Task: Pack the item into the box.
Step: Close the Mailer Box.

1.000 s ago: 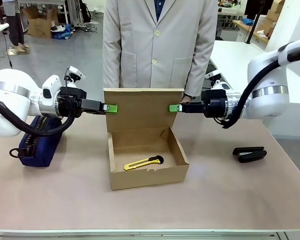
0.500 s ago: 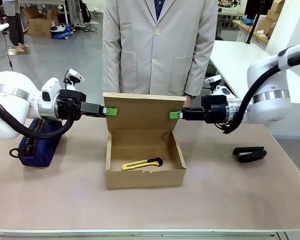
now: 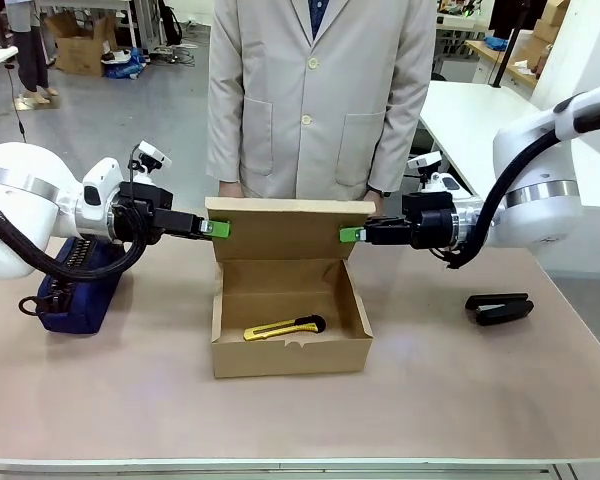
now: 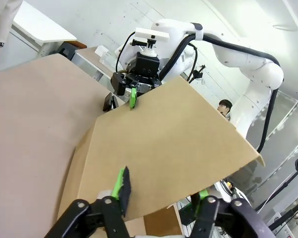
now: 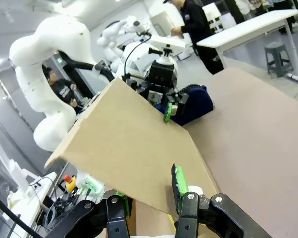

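Note:
The yellow utility knife (image 3: 285, 327) lies flat on the floor of the open cardboard box (image 3: 290, 358) at mid-table. The box's hinged lid (image 3: 285, 232) stands up at the back, leaning slightly forward. My left gripper (image 3: 218, 229) is at the lid's left edge and my right gripper (image 3: 349, 234) at its right edge. In the left wrist view my left gripper (image 4: 161, 191) has its jaws apart, straddling the thin lid (image 4: 174, 144) edge. In the right wrist view my right gripper (image 5: 148, 191) likewise stands open astride the lid (image 5: 134, 153).
A navy zip pouch (image 3: 75, 280) lies at the table's left under my left arm. A black stapler (image 3: 498, 308) rests at the right. A person in a beige coat (image 3: 320, 90) stands close behind the box, hands near the lid's top.
The box, first skewed, has settled square on the table. The lid's top edge has dropped a little forward. Both grippers' jaws have spread off the lid's edges.

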